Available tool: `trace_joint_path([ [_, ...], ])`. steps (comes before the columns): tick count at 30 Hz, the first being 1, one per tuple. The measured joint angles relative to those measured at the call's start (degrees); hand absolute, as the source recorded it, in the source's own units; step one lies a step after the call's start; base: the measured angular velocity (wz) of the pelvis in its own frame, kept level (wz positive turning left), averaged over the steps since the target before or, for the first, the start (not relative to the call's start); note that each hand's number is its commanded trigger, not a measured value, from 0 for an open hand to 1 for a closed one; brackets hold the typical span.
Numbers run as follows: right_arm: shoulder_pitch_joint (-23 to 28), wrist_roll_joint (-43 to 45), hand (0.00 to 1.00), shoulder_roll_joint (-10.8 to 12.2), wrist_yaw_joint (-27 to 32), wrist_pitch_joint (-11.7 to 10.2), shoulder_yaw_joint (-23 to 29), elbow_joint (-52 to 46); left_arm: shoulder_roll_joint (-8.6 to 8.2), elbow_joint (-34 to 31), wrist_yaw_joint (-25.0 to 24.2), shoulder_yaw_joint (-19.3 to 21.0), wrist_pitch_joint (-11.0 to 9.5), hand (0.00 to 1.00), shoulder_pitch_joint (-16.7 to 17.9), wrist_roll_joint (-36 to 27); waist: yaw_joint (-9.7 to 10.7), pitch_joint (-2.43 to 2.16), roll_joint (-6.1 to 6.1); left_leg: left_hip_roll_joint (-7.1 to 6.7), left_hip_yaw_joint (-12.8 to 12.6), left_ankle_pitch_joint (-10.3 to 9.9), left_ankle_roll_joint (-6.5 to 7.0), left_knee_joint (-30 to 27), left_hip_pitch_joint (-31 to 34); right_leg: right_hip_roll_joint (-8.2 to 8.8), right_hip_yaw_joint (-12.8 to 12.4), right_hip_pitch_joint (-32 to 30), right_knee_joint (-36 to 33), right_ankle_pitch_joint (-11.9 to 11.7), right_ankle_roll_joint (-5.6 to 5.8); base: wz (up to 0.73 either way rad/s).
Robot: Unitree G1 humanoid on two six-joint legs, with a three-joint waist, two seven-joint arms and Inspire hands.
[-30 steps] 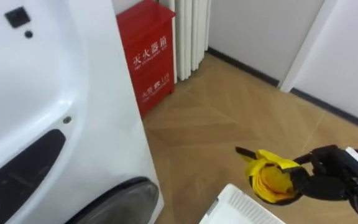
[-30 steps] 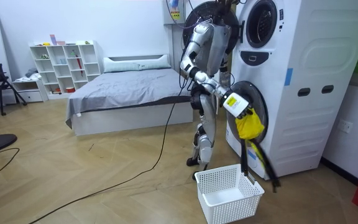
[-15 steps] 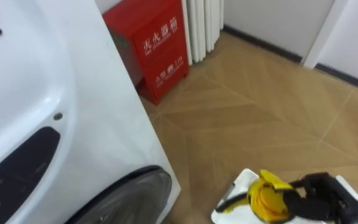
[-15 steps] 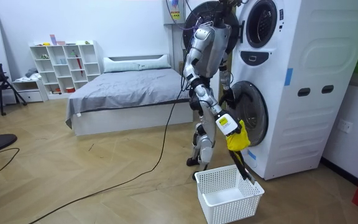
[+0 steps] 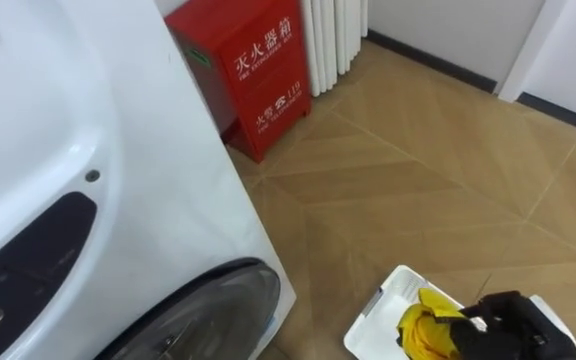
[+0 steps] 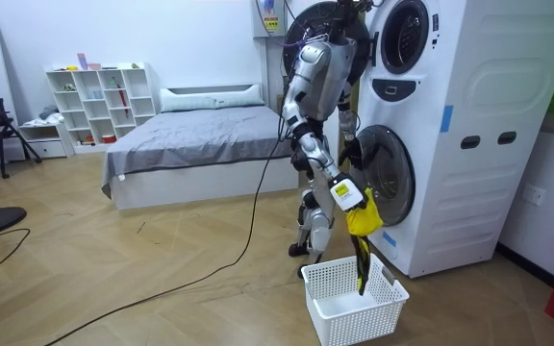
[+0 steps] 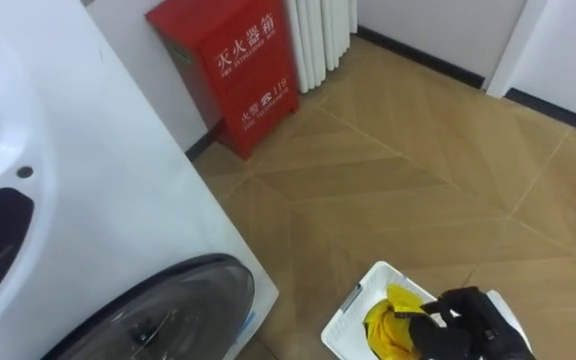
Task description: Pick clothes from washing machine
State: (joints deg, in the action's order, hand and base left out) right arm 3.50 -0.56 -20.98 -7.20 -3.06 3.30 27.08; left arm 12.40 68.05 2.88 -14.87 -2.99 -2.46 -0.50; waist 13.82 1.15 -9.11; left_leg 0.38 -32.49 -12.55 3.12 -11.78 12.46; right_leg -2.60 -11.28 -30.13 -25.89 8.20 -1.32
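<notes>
- right hand (image 5: 508,322) clamped on yellow garment (image 5: 423,330); held low over white basket (image 5: 370,318), near right, likely so it drops inside
- left hand (image 6: 348,150) by washing machine (image 5: 88,150) door; state unclear

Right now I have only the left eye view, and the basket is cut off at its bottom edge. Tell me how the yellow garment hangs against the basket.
Observer: In the room view, the yellow garment hangs from the right hand above the white basket. A dark strip of it dangles down into the basket.
Operator: Give me the basket's place.
Observer: It stands on the wooden floor, just in front of the washing machine and close to the robot.
Operator: Report the other arm.
Observer: The left hand is raised beside the lower round door, apart from the garment.
</notes>
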Motion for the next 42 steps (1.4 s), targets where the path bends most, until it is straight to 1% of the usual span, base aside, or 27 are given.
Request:
trace_joint_path([
  [1, 0.0, -0.1, 0.84, 0.1, 0.0, -0.2, -0.1, 1.5, -0.14, 0.0, 0.0, 0.0, 0.0, 0.00, -0.2, 0.0, 0.0, 0.03, 0.08, 0.00, 0.2, 0.0, 0.00, 0.0, 0.1, 0.08, 0.2, 0.0, 0.0, 0.1, -0.03, 0.11],
  [2, 0.0, -0.1, 0.00, 0.1, 0.0, -0.2, -0.1, 2.2, -0.20, 0.0, 0.0, 0.0, 0.0, 0.00, -0.3, 0.0, 0.0, 0.03, 0.11, -0.02, 0.3, 0.0, 0.00, 0.0, 0.1, 0.12, 0.3, 0.0, 0.0, 0.2, -0.02, 0.08],
  [5, 0.4, 0.0, 0.00, 0.1, 0.1, -0.2, -0.4, 4.4, -0.24, 0.0, 0.0, 0.0, 0.0, 0.00, -0.4, -0.2, 0.0, 0.03, 0.12, -0.08, 0.4, 0.0, 0.00, 0.0, 0.4, 0.23, 0.5, -0.2, 0.0, 0.3, 0.02, 0.03],
  [10, 0.5, 0.0, 0.00, 0.1, 0.1, -0.2, -1.1, 4.8, -0.18, 0.2, 0.0, -0.7, 0.0, 0.00, -0.5, -2.3, 0.0, -0.06, 0.28, -0.18, 0.4, 0.0, 0.00, 0.1, 1.1, 0.33, 0.5, -0.8, 0.2, 0.4, 0.13, 0.00],
  [18, 0.4, -1.0, 0.00, 0.1, 0.3, -0.2, -1.1, 4.7, -0.15, 0.5, -0.2, -1.2, 0.1, 0.00, -0.5, -3.5, 0.0, -0.10, 0.34, -0.21, 0.5, 0.0, 0.00, 0.1, 1.1, 0.43, 0.6, -0.7, 0.2, 0.4, 0.17, 0.00],
  [24, 0.2, -1.0, 0.00, 0.1, 0.3, -0.2, -2.2, 4.7, 0.02, 0.5, -0.2, -1.2, 0.1, 0.00, -0.4, -3.9, -0.1, -0.13, 0.30, -0.24, 1.2, 0.0, 0.01, 0.0, 1.2, 0.53, 0.9, -0.7, 0.1, 0.4, 0.16, 0.03],
  [32, 0.2, -0.1, 0.00, 0.1, 0.3, -0.2, -2.1, 4.7, 0.95, 0.5, -0.2, -1.1, 0.1, 0.00, -0.3, -3.8, -0.3, -0.16, 0.25, -0.24, 1.3, 0.0, 0.02, 0.0, 1.4, 0.57, 1.1, -0.8, 0.2, 0.4, 0.16, 0.00],
  [36, 0.1, 0.1, 0.00, 0.1, 0.5, -0.2, -2.1, 4.7, 1.09, 0.5, -0.2, -1.0, 0.2, 0.00, -0.1, -3.8, -0.6, -0.37, -0.03, -0.26, 1.3, 0.0, 0.06, 0.0, 2.4, 0.65, 1.2, -1.9, 0.0, 0.4, 0.15, 0.01],
  [37, 0.2, 0.5, 0.00, 0.1, 0.6, -0.2, -2.1, 4.7, 1.09, 0.5, -0.2, -1.0, 0.4, 0.00, 0.0, -3.8, -0.8, -0.52, -0.24, -0.24, 1.3, 0.1, 0.11, -0.1, 2.7, 0.70, 1.6, -2.1, 0.1, 0.4, 0.13, 0.05],
  [39, 0.4, 0.8, 0.00, 0.1, 0.6, -0.2, -2.1, 4.3, 1.14, 0.0, -0.2, -1.1, 0.7, 0.00, 0.5, -3.9, -1.0, -0.67, -0.46, -0.23, 1.5, 0.2, 0.12, 0.0, 3.0, 0.80, 1.9, -2.4, 0.1, 0.4, 0.10, 0.06],
  [42, 0.5, 1.3, 0.00, 0.1, 0.5, -0.2, -2.1, 3.8, 1.16, -0.8, -0.2, -1.1, 1.3, 0.00, 0.9, -4.4, -1.5, -0.67, -0.46, -0.22, 1.9, 0.3, 0.09, 0.0, 3.3, 0.90, 2.1, -2.5, 0.2, 0.4, 0.03, 0.07],
])
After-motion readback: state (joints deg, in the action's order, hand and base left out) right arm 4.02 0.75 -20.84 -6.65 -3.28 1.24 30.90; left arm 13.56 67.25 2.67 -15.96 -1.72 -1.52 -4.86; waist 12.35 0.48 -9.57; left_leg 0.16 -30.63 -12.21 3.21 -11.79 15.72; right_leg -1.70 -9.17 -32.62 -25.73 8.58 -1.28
